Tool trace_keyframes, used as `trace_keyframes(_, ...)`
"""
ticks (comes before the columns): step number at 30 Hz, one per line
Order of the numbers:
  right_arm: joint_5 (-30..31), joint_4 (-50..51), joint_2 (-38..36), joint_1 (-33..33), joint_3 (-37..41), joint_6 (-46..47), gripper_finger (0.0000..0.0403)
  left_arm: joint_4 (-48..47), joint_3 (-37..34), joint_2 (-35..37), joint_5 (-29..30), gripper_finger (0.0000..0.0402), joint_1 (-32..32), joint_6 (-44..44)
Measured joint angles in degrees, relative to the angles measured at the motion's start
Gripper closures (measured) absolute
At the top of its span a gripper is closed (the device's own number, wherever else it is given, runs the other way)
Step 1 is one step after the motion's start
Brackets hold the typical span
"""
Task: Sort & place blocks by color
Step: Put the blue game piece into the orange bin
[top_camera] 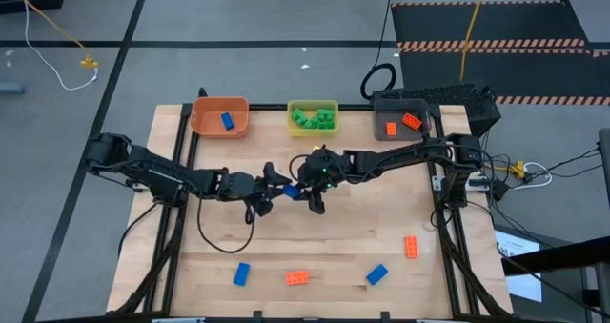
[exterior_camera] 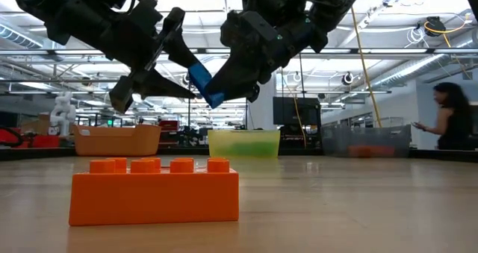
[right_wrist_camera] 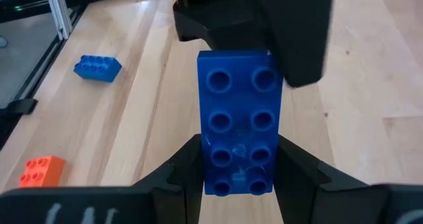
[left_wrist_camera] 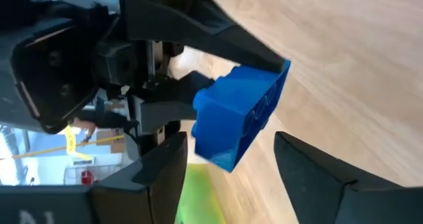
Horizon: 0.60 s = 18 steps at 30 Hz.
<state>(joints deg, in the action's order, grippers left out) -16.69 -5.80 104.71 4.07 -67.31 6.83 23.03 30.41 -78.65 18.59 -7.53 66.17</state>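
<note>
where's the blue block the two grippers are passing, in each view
High view: blue block at table centre, between the left gripper and right gripper.
Low view: in the air, upper middle.
Left wrist view: centre, beyond the open fingers.
Right wrist view: centre, studs up, clamped.
Shared landmark: yellow bin.

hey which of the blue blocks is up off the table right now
The blue block held in mid-air between the left gripper and right gripper. The other blue ones lie on the table's near edge or in the orange bin.
</note>
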Motion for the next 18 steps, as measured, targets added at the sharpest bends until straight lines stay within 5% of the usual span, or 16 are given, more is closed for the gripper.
trace_keyframes(12,0.2,-0.1,0.0,0.5,0.0,1.5,0.0282,1.1,0.0,0.0,-0.7,0.0233,-0.9,0.1)
trace_keyframes(18,0.2,-0.5,0.0,0.5,0.1,1.4,0.0267,1.0,0.0,0.1,-0.7,0.0293,-0.9,-1.1)
